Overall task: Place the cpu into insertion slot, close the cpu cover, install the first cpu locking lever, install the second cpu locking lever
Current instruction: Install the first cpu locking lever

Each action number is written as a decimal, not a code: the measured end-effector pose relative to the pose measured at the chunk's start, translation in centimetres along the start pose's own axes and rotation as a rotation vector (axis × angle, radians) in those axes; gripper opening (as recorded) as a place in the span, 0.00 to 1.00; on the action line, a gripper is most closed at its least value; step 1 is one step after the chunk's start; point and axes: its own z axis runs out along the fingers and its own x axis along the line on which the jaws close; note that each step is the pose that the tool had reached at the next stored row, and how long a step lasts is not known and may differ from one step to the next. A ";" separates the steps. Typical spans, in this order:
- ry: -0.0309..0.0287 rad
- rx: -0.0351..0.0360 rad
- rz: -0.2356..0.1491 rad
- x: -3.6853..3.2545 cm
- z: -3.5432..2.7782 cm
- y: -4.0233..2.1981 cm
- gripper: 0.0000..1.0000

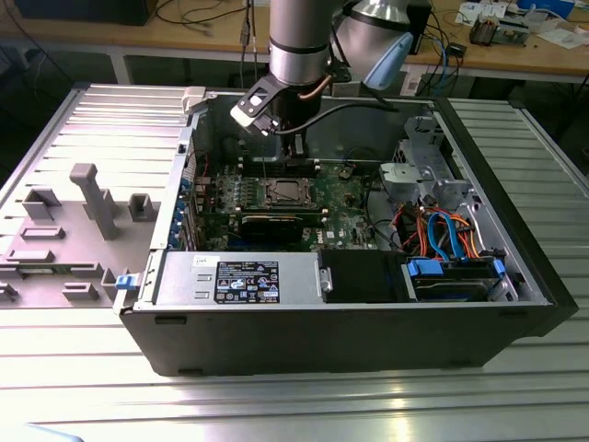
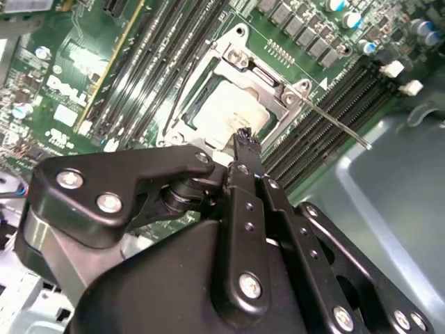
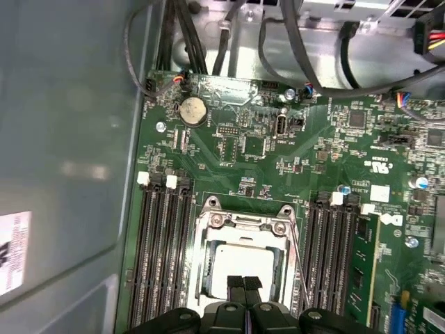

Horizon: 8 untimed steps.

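- Cpu (image 3: pixel 240 259) seated in insertion slot (image 3: pixel 209 273), mid-board inside computer case (image 1: pixel 350 341); cpu cover (image 3: pixel 243 226) lowered around its metal top.
- Gripper (image 3: pixel 243 284) poised over one edge of cpu; fingers (image 3: pixel 235 285) drawn together, gripping nothing; contact with chip impossible to judge; downward push here liable to scratch chip or bend socket pins.
- Locking lever (image 2: pixel 335 126), thin rod beside cover, seemingly unhooked; risk of slipping off closed tips and springing back, letting cover lift.
- Cables (image 1: pixel 442 235) toward exterior view's right; snag hazard for arm (image 1: pixel 299 41).
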 end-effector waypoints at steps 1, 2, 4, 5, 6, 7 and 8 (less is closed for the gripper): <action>0.0000 0.0000 0.000 0.01 -0.38 0.01 0.11; 0.0000 0.0000 0.000 0.01 -0.73 0.01 0.11; 0.0002 -0.0001 0.000 0.03 -1.43 0.02 0.11; 0.0001 0.0000 0.000 0.04 -2.05 0.03 0.11; -0.0003 0.0001 0.000 0.06 -2.89 0.04 0.11; -0.0010 0.0001 -0.001 0.07 -3.57 0.05 0.11; -0.0008 0.0001 -0.001 0.07 -3.58 0.05 0.11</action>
